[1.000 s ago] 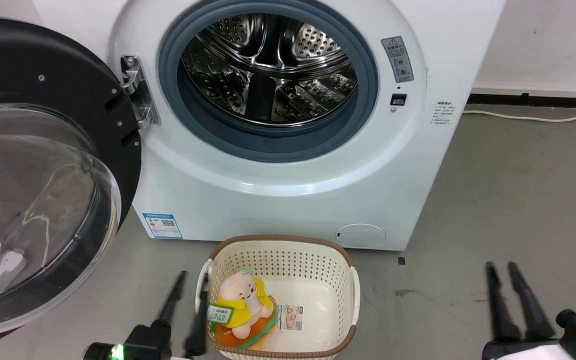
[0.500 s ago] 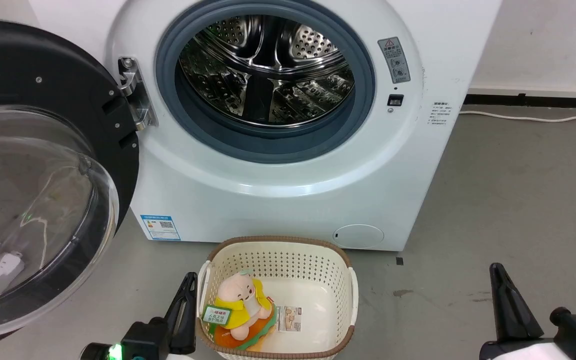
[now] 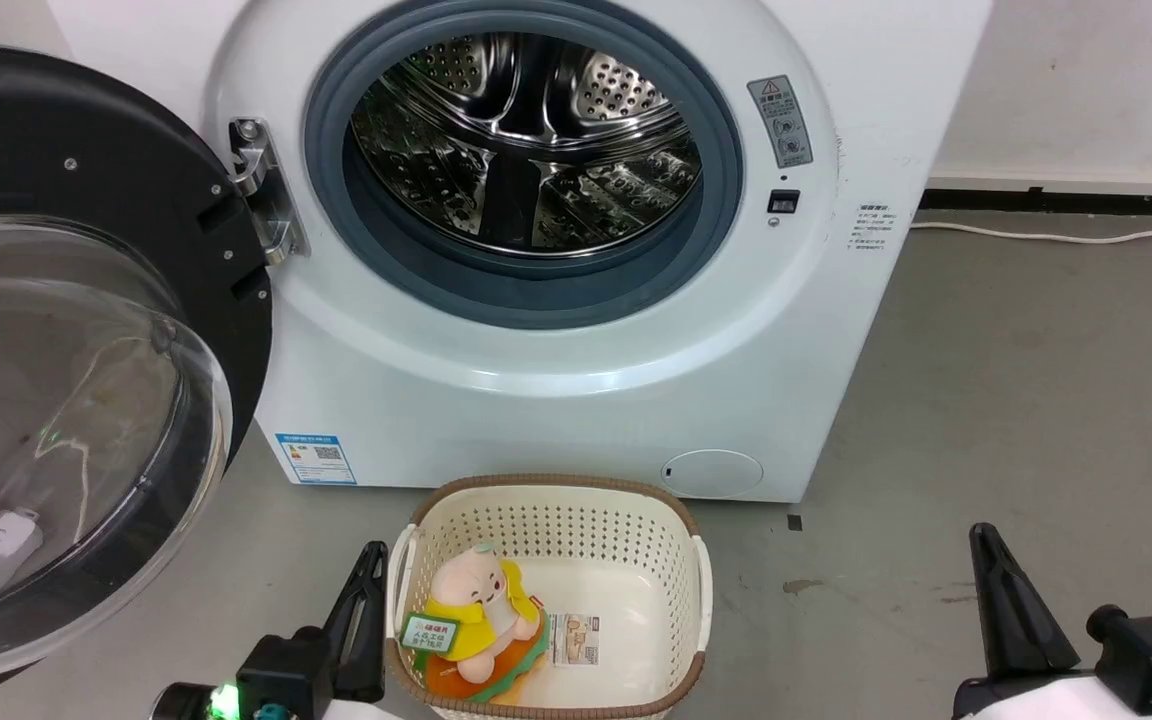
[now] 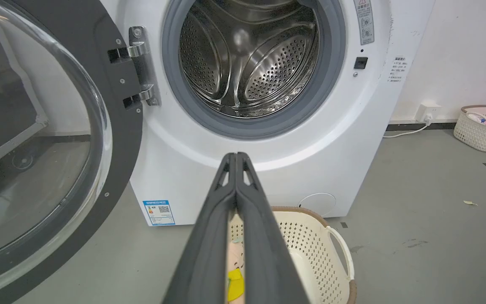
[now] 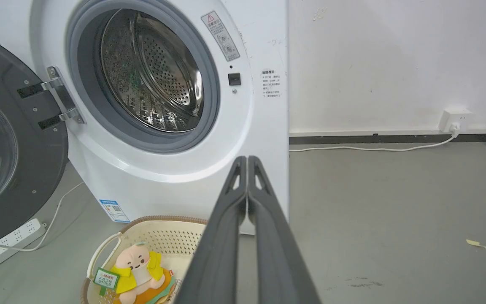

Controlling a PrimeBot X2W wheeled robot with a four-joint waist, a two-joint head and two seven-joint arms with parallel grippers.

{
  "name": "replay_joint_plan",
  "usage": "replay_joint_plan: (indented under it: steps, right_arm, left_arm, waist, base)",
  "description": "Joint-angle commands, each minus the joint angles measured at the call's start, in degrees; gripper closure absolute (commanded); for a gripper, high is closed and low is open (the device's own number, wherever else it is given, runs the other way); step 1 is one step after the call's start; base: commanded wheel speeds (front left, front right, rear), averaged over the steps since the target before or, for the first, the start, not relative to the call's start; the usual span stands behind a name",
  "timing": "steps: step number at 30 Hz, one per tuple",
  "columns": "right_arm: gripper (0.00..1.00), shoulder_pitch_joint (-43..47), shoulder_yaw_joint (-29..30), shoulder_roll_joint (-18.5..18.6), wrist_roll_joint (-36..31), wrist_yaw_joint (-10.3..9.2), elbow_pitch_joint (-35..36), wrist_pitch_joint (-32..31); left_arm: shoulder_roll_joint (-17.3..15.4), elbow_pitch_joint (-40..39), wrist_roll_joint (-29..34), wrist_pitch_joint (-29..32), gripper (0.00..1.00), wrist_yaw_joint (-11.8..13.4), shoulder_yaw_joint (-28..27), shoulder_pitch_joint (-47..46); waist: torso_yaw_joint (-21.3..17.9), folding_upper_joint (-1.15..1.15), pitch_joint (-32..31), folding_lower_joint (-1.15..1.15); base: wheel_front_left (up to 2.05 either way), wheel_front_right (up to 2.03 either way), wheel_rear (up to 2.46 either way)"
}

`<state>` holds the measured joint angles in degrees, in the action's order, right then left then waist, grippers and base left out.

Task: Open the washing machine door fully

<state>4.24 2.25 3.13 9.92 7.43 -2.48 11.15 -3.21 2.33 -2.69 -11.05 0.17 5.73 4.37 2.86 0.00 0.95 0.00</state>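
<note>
The white washing machine point(image 3: 556, 400) stands ahead, its steel drum point(image 3: 526, 140) exposed inside the grey gasket. The glossy black washing machine door point(image 3: 106, 200) is swung wide to the left on its metal hinge point(image 3: 261, 195), its clear glass bowl point(image 3: 56, 440) bulging toward me. The door point(image 4: 112, 139) and the hinge point(image 4: 141, 67) are at the left of the left wrist view, the door point(image 5: 28, 169) at the left of the right wrist view. My left gripper point(image 3: 373, 552) is shut, low beside the basket, touching nothing. My right gripper point(image 3: 983, 535) is shut above bare floor at the lower right, holding nothing.
A cream perforated basket point(image 3: 546, 520) holding a plush toy point(image 3: 476, 615) sits on the grey floor in front of the machine. A white power strip point(image 5: 6, 242) lies behind the door. A white cable point(image 3: 1066, 235) runs along the wall. Another basket point(image 4: 481, 126) stands far right.
Both grippers have closed from open to shut. The head camera has shifted slightly, moving the scene a little left.
</note>
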Motion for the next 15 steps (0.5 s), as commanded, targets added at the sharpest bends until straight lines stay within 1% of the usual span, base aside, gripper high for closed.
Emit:
replay_joint_plan:
  steps: [1,15]
  right_arm:
    - [1.00,-0.69,-0.15,-0.06,-0.55,0.01,0.43,-0.25]
    - [1.00,-1.22,-0.47,-0.09,-1.96,0.02,0.74,-1.90]
  left_arm:
    - [0.02,-0.15,0.37,0.23,1.00,-0.04,-0.28,-0.93]
    - [0.07,-0.48,0.72,1.87,1.00,-0.06,-1.10,-1.45]
  waist:
    - [-0.02,0.00,-0.01,0.00]
    - [-0.45,0.00,-0.15,0.00]
  base:
    - [0.00,0.00,0.00]
    - [0.00,0.00,0.00]
